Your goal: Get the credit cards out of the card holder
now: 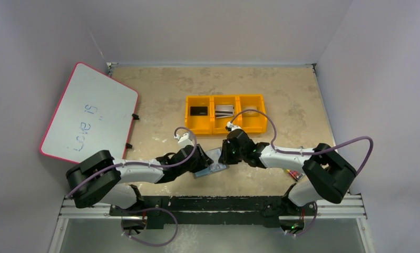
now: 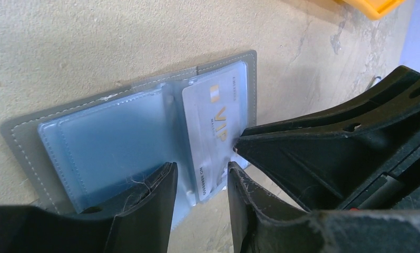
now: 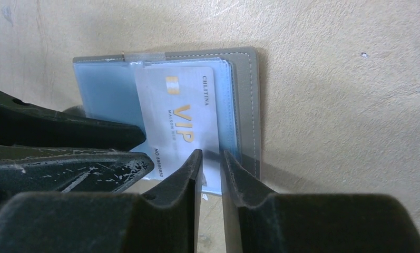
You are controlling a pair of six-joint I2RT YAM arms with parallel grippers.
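Right tool [image 3: 212, 156] closing at the edge of white "CHLITINA VIP" credit card [image 3: 178, 116], left tool [image 2: 199, 173] apart over card holder [image 2: 18, 132]

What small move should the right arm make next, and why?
Probably close the right gripper fully, then draw it slowly back, away from the card holder: its fingertips sit at the protruding end of the VIP card, while the left gripper seems to steady the holder.
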